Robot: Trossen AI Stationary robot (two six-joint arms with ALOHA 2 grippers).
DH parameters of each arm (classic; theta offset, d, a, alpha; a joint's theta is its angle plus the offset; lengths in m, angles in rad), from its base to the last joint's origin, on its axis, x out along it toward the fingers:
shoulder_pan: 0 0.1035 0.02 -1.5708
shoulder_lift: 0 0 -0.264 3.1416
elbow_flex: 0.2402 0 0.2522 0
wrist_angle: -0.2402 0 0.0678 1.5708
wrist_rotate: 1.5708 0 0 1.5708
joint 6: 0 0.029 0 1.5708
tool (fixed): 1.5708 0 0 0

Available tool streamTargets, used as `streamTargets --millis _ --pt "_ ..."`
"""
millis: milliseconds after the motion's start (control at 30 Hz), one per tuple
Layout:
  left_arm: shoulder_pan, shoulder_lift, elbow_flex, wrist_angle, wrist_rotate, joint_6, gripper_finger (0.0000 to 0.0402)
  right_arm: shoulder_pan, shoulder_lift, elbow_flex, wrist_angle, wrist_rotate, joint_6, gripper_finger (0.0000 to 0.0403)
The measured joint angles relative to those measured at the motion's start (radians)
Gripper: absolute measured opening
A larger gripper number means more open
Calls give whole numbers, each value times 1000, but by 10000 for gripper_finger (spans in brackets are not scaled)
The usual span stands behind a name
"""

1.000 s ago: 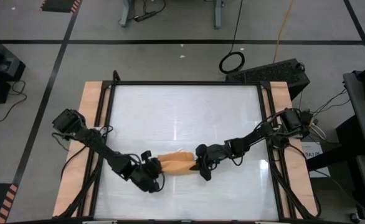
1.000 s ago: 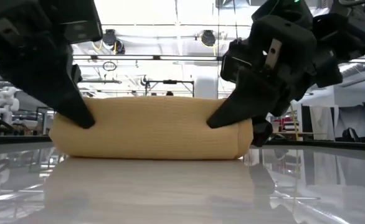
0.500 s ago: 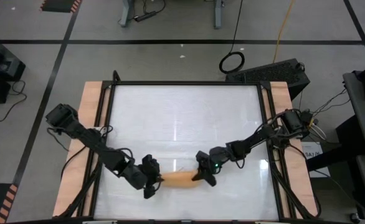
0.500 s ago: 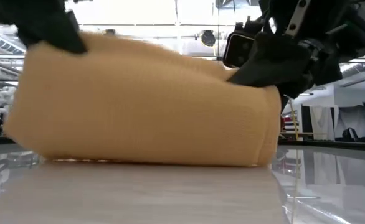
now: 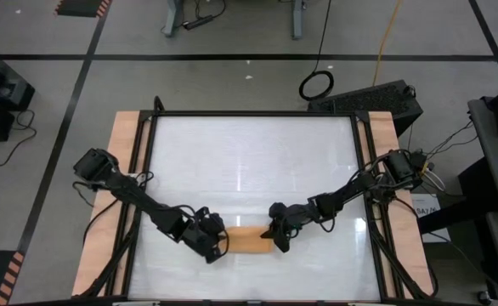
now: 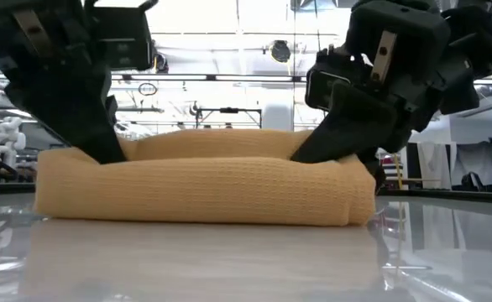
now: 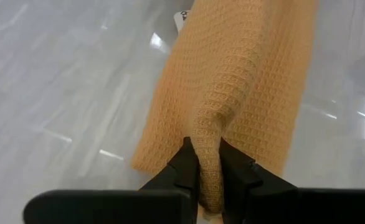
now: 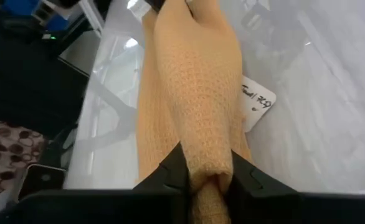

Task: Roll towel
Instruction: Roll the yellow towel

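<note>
Peeking beside the towel [image 8: 198, 106], a white tag [image 8: 257, 102] shows wrist-side only.

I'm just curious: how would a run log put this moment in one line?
towel: rolled, on table | left gripper: pinching one end | right gripper: pinching other end
</note>
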Motion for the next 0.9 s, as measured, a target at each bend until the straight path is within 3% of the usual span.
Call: streamTargets --millis 167,467,533,667,767,900 --pt "15 14 1 2 2 3 40 -1 0 1 -78 24 2 63" --pt "14 15 1 -8 10 2 40 18 -103 -1 -170 50 -139 195" --pt "14 15 0 -6 10 6 40 23 -162 -1 -246 95 -191 221" --pt "14 15 0 -5 11 8 40 90 -257 -2 -354 324 -342 252" --pt "14 15 0 -4 5 8 40 169 -253 -18 -180 463 -461 247" --pt "14 15 0 -3 0 9 40 199 -128 -22 101 478 -497 199"
